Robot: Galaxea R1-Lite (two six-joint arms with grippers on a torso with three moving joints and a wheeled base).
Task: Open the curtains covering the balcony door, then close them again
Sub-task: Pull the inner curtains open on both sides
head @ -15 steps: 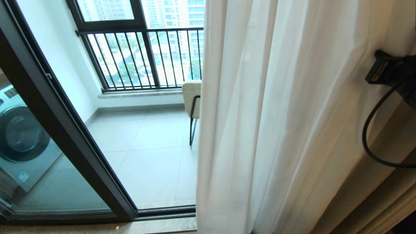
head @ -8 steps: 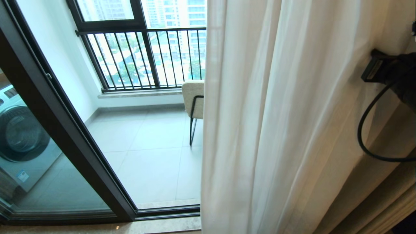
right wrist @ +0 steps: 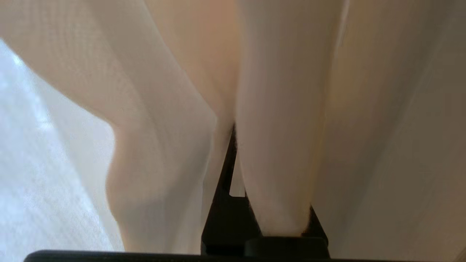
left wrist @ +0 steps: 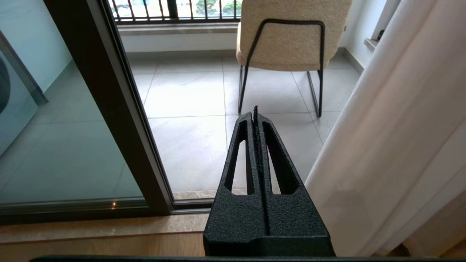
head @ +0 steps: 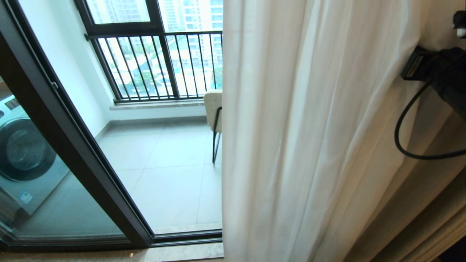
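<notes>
The sheer white curtains (head: 309, 127) hang in folds over the right half of the head view, their free edge near the middle. Left of that edge the balcony door (head: 72, 145) stands uncovered, with its dark frame and the tiled balcony beyond. My right arm's wrist (head: 418, 67) presses into the fabric at the right edge. In the right wrist view the right gripper (right wrist: 234, 128) is shut and buried between curtain (right wrist: 153, 127) folds that drape over its fingers. My left gripper (left wrist: 255, 113) is shut, empty and parked low. It points at the doorway, with the curtain (left wrist: 400, 127) beside it.
A beige chair (head: 214, 105) on black legs stands on the balcony just past the curtain edge. A black-barred railing window (head: 156, 62) closes the far side. A washing machine (head: 25, 153) shows through the glass panel. Thicker tan drapes (head: 429, 203) hang at the far right, above a stone threshold (head: 145, 253).
My right wrist has risen and shifted a little left against the fabric. The curtain's free edge swung slightly right, then back left. The left arm has not moved.
</notes>
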